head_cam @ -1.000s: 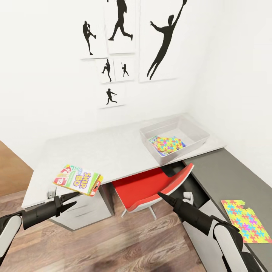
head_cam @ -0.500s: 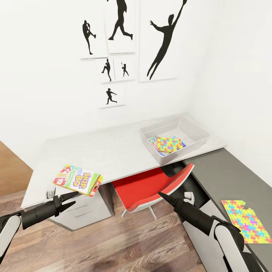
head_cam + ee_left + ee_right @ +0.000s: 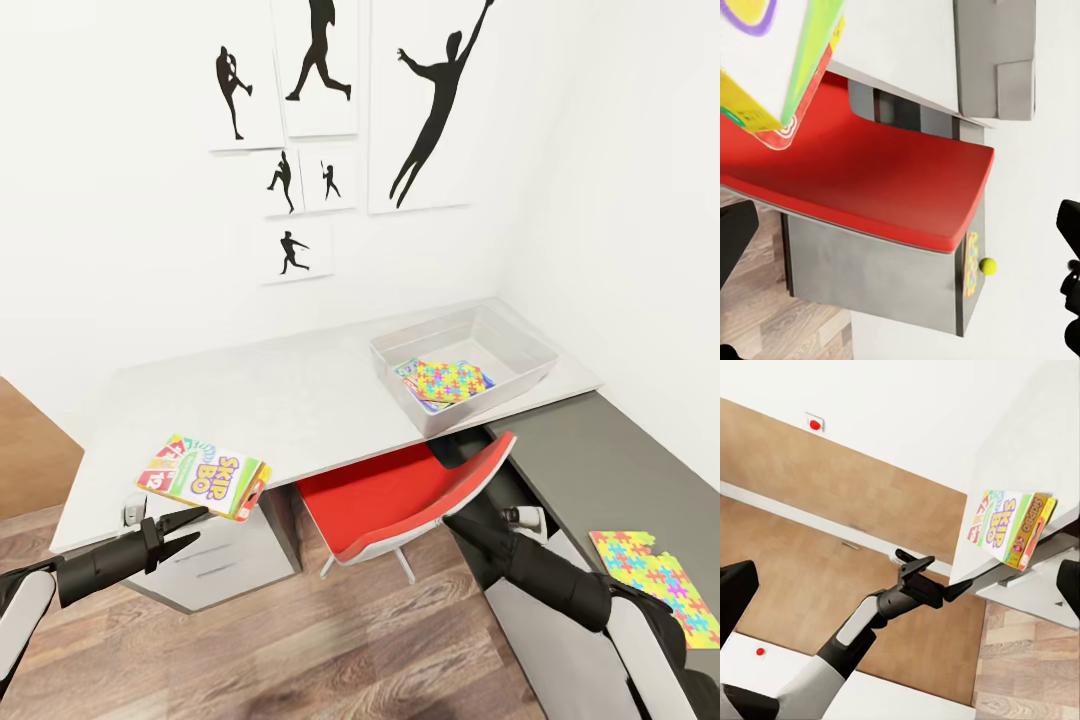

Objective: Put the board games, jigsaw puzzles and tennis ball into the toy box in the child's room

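skip-bo board game sits at the desk front edge, overhanging, prob. for an easy grab. left gripper just below it, jaws apart, empty. right gripper's jaws: wide apart, tip is in front of the red chair. toy box at desk's far right end holds a jigsaw puzzle on another flat box.

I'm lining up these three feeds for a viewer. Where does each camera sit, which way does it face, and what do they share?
Head view: on the robot's head, looking forward and down at the desk, toy box and red chair; both arms show, left tool open under the Skip-Bo box.
Left wrist view: near the left tool, facing the chair and tennis ball; dark fingers at the edges.
Right wrist view: near the right tool, facing the left arm and Skip-Bo box.
Shared: the Skip-Bo box appears in all three.
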{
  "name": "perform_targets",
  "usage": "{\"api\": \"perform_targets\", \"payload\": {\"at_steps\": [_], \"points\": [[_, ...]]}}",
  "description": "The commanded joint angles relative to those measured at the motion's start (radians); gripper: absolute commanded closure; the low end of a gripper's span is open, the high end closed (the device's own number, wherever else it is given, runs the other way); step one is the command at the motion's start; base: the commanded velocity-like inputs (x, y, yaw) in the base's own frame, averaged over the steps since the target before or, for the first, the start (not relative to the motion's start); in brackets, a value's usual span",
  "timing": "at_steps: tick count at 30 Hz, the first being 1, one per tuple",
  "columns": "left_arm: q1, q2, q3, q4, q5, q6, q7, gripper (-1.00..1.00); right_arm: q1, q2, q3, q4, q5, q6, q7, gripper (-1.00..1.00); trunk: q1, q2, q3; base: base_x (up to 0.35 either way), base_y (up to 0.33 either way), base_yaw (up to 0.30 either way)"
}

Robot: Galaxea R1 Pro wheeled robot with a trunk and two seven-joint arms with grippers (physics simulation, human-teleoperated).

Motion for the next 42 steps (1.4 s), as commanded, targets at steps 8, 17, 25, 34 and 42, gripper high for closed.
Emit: {"api": "perform_targets", "payload": {"at_steps": [8, 17, 25, 34, 42], "points": [[-0.001, 0.000, 0.001, 0.000, -0.002, 0.002, -0.004, -1.00, 0.010, 0.005, -0.041, 0.000, -0.003, 0.004, 0.030, -1.00, 0.031, -0.058, -0.026, 0.000, 0.000, 0.000], [-0.001, 0.000, 0.001, 0.000, -0.002, -0.001, -0.003, -1.00, 0.011, 0.007, -0.043, 0.000, -0.002, 0.000, 0.032, -1.00, 0.066, -0.121, -0.055, 0.000, 0.000, 0.000], [-0.001, 0.002, 0.001, 0.021, -0.005, -0.008, -0.002, -1.00, 0.011, 0.007, -0.044, 0.000, -0.002, -0.003, 0.034, -1.00, 0.096, -0.177, -0.080, 0.000, 0.000, 0.000], [-0.004, 0.004, 0.001, 0.079, -0.009, -0.012, -0.003, -1.00, 0.011, 0.008, -0.044, 0.000, -0.001, -0.004, 0.033, -1.00, 0.131, -0.240, -0.108, 0.000, 0.000, 0.000], [-0.004, 0.007, 0.001, 0.082, -0.011, -0.015, -0.004, -1.00, 0.011, 0.009, -0.042, 0.000, -0.001, -0.005, 0.031, -1.00, 0.161, -0.296, -0.133, 0.000, 0.000, 0.000]]}}
